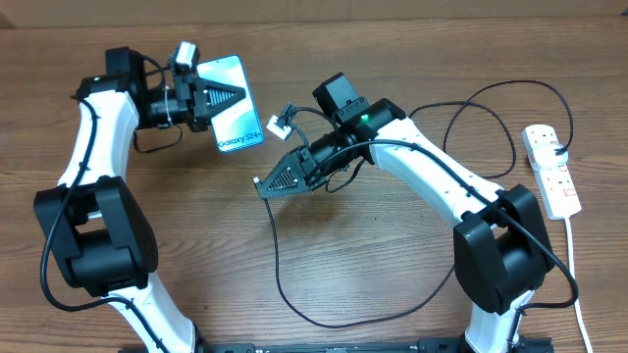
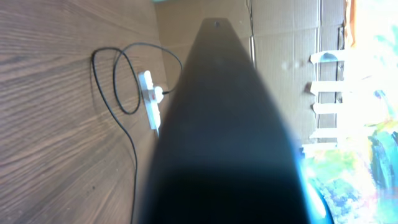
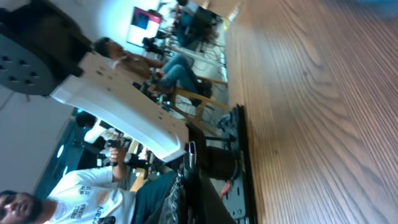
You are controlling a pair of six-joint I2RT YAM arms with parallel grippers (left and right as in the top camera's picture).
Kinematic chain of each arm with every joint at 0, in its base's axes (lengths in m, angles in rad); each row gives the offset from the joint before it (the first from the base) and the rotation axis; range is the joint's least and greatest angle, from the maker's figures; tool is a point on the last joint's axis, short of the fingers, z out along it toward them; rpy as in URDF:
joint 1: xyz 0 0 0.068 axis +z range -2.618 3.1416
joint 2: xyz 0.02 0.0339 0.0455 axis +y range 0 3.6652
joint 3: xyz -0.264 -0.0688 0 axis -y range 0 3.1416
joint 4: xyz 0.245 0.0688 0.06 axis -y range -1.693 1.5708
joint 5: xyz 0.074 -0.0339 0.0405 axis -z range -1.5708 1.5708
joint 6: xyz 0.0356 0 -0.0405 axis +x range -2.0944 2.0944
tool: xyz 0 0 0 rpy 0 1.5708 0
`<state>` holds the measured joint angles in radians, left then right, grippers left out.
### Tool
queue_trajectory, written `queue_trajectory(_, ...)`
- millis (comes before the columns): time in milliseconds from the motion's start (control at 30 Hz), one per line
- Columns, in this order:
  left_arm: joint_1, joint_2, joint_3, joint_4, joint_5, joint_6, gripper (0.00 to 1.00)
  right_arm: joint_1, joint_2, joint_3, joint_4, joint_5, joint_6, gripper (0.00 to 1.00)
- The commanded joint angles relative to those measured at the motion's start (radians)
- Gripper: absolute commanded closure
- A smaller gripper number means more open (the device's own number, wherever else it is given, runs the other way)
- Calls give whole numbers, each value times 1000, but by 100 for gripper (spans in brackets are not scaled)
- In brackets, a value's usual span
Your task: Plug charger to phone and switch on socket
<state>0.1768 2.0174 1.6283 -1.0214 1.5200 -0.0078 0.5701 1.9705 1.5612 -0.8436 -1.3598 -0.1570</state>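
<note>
where the charger [image 1: 273,235] lies nearest the arm bases, a thin black cable is seen laid in a wide loop on the brown wood-grain table [image 1: 196,216], and its free end is brought up to the right gripper [image 1: 263,184]. the black wedge-shaped fingers there are closed fully, and the cable's end is pinched between them, the plug tip being too small to make out. further right, the socket [image 1: 551,172], a white elongated plastic strip with small red switches, is laid flat, with a white plug seated near its far end and a white cord [image 1: 574,275] trailed toward the front. farthest back, the left gripper [image 1: 235,95] is clamped tight on the phone [image 1: 235,126], a slim glossy rectangle with a pale teal screen, held tilted.
</note>
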Motion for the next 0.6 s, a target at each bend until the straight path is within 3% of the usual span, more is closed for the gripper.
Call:
queue_trajectory(0, -17, -46, 11, 0, 62, -32, 96, -8, -7, 5, 38, -56, 50, 96)
queue_trajectory(567, -53, -46, 11, -3, 62, -76, 96, -27, -7, 5, 281, 106, 376, 96)
